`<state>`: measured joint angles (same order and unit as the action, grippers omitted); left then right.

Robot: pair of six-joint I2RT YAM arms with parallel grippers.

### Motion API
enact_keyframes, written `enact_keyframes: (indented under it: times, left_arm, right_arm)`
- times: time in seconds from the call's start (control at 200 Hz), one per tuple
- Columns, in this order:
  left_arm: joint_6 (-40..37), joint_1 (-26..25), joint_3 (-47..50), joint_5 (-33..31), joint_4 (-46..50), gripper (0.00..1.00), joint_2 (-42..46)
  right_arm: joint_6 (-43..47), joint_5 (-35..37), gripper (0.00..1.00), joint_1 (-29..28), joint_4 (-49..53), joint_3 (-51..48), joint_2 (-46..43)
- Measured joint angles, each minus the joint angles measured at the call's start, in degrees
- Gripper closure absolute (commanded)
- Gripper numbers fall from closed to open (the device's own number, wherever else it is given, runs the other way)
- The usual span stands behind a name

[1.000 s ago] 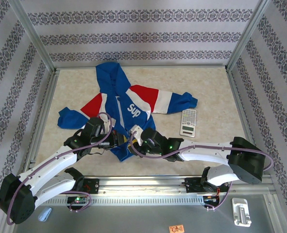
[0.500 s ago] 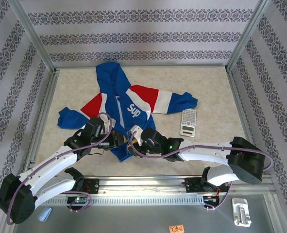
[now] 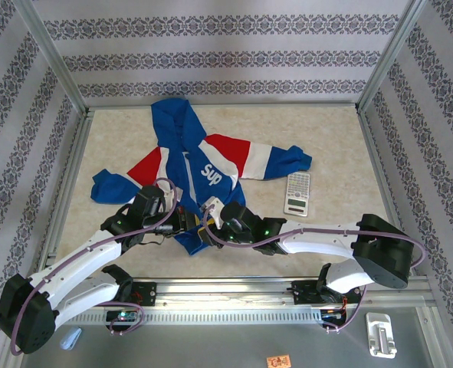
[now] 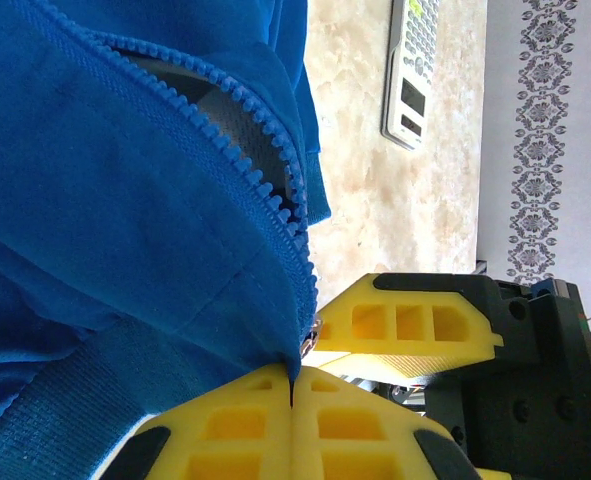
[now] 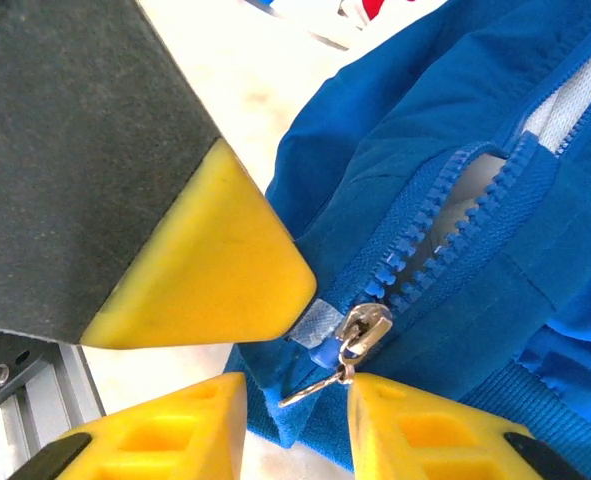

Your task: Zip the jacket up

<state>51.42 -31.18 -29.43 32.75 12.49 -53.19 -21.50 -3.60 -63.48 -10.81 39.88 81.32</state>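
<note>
The blue jacket point(image 3: 195, 165) lies flat on the table, hood at the far end, its front zipper open at the bottom. At the hem, my left gripper point(image 3: 184, 220) is shut on the fabric edge point(image 4: 292, 372) beside the zipper teeth point(image 4: 265, 190). From the right, my right gripper point(image 3: 208, 217) meets it at the same spot. In the right wrist view its jaws point(image 5: 297, 400) stand open around the metal pull tab point(image 5: 320, 383), which hangs from the slider point(image 5: 367, 328) at the bottom of the teeth. The tab's end touches one fingertip point(image 5: 375, 395).
A white calculator point(image 3: 297, 193) lies on the table right of the jacket, just below the right sleeve's cuff. Metal frame posts and patterned walls close in the table on three sides. A rail point(image 3: 234, 287) runs along the near edge.
The right arm has shifted slightly to the left, bringing its gripper a little closer to the hem. The left arm and the jacket have stayed put.
</note>
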Motion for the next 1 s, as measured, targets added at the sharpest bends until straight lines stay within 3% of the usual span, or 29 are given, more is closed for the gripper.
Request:
enact_keyframes:
  times: [0.475,0.605,0.784,0.999]
  left_arm:
    - [0.0,0.0,0.0,0.0,0.0,1.00,0.5]
    - [0.0,0.0,0.0,0.0,0.0,1.00,0.5]
    - [0.0,0.0,0.1,0.0,0.2,1.00,0.9]
    - [0.0,0.0,0.7,0.0,0.5,1.00,1.2]
  right_arm:
    - [-1.3,1.6,0.72,0.8,0.2,-1.0,-1.2]
    - [-1.4,1.6,0.80,0.8,0.2,-1.0,-0.9]
    - [-1.1,1.4,1.00,0.7,0.4,-1.0,-0.7]
    - [1.7,1.4,1.00,0.7,3.7,0.2,-1.0]
